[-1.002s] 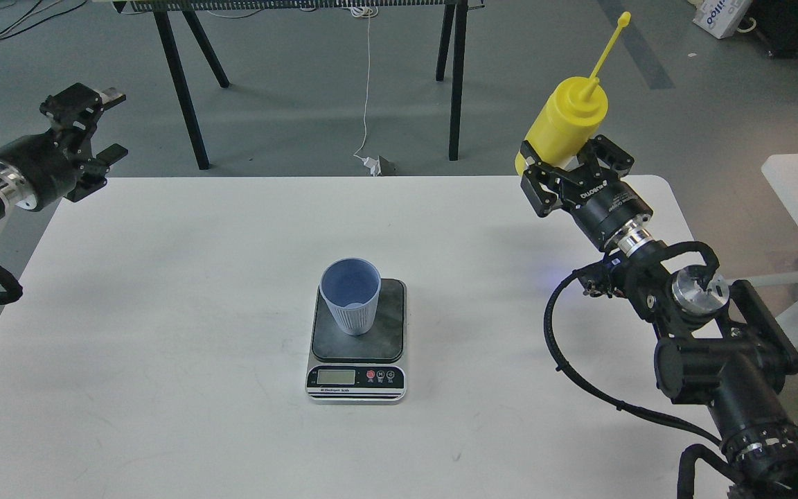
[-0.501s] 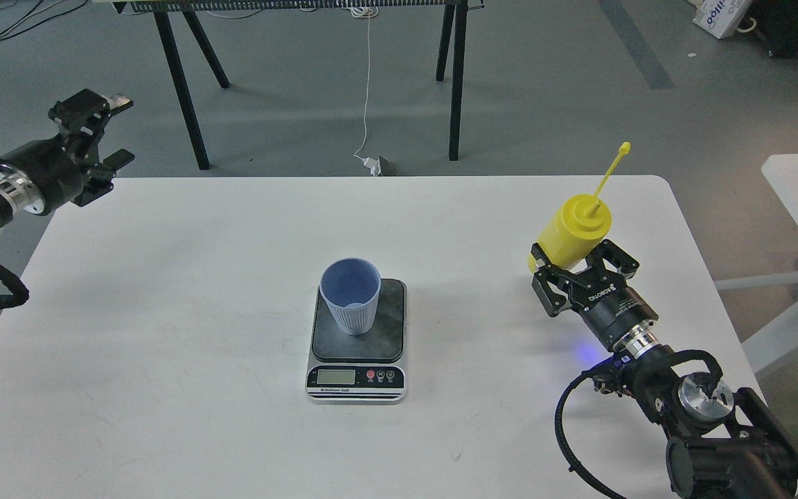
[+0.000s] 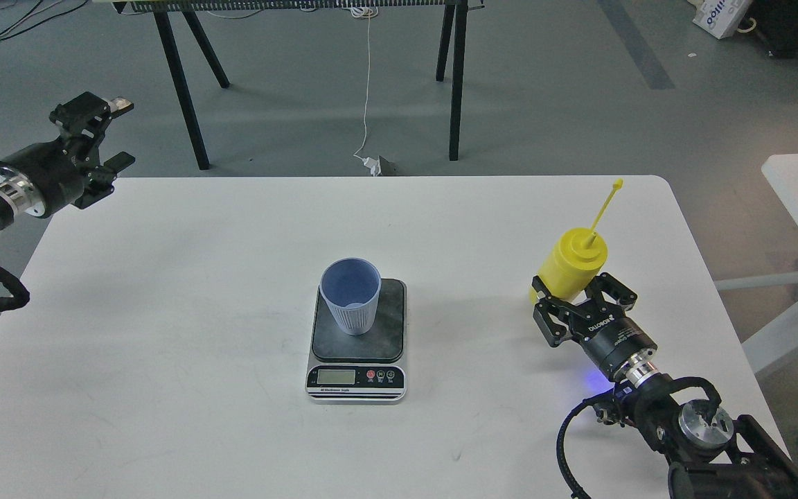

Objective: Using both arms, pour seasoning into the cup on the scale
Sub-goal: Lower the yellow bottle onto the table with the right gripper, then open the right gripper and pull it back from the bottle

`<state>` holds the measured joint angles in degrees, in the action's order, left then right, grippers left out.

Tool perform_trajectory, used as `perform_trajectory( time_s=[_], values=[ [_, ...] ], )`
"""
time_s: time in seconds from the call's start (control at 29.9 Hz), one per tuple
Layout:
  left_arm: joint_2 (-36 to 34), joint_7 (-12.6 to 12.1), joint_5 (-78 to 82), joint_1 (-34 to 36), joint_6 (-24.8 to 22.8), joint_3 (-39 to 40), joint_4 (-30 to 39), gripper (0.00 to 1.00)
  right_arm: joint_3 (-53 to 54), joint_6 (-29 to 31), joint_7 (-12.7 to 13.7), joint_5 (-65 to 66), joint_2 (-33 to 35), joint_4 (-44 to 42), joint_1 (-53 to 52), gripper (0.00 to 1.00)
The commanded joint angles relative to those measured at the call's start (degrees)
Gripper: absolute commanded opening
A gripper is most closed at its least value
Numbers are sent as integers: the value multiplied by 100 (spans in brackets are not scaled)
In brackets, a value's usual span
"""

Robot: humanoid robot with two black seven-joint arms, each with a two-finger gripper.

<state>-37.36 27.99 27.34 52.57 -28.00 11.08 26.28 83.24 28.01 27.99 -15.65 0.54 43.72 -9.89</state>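
Cup upright on scale; right gripper, right of scale, fingers around seasoning base near table; left gripper spread, empty, far left; ease release, keep bottle upright.

A robotics lab or test workshop is shown: a plain white table is set on a grey concrete floor, black trestle legs are seen behind it, and loose cables are trailed across the ground.
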Motion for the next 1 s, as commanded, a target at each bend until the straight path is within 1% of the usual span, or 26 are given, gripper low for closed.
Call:
perform_trajectory(
  time_s=[0.0, 0.2, 0.27, 0.3, 0.37, 0.43, 0.47, 0.5, 0.57, 0.63, 0.77, 0.83, 0.97],
  values=[
    [-8, 1, 0, -1, 0, 0, 0, 99, -132, -1, 1, 0, -10, -74, 57, 51],
    [1, 1, 0, -1, 0, 0, 0, 99, -194, -1, 1, -8, -27, -57, 225, 54],
    [1, 1, 0, -1, 0, 0, 0, 99, -246, -1, 1, -8, -36, -48, 242, 58],
    [1, 1, 0, -1, 0, 0, 0, 99, -281, -1, 1, -8, -36, -48, 260, 63],
    [1, 1, 0, -1, 0, 0, 9, 99, -317, -1, 1, -8, -27, -30, 269, 78],
    [-8, 1, 0, -1, 0, 0, 0, 99, -317, -1, 1, -8, -27, -21, 286, 81],
    [-17, 1, 0, -1, 0, 0, 9, 99, -317, -1, 1, -8, -36, -13, 295, 86],
    [-17, 1, 0, -1, 0, 0, 0, 99, -317, -1, 1, -8, -36, -13, 304, 89],
    [-25, 1, 0, -1, 0, 0, 0, 99, -326, -1, 1, -8, -36, 5, 330, 90],
    [-25, 1, 0, -10, 0, 0, 9, 99, -334, -1, 1, -8, -36, 14, 365, 94],
    [-25, 1, 0, -1, 0, 0, 9, 99, -387, -1, 1, -26, -10, 110, 514, 94],
    [-25, 1, 0, -10, 0, 0, 9, 99, -387, -1, 1, -26, 17, 382, 655, 94],
    [-25, 1, 0, -1, 0, 0, 9, 99, -378, -1, 1, -17, 157, 1234, 1138, 94]
  ],
)
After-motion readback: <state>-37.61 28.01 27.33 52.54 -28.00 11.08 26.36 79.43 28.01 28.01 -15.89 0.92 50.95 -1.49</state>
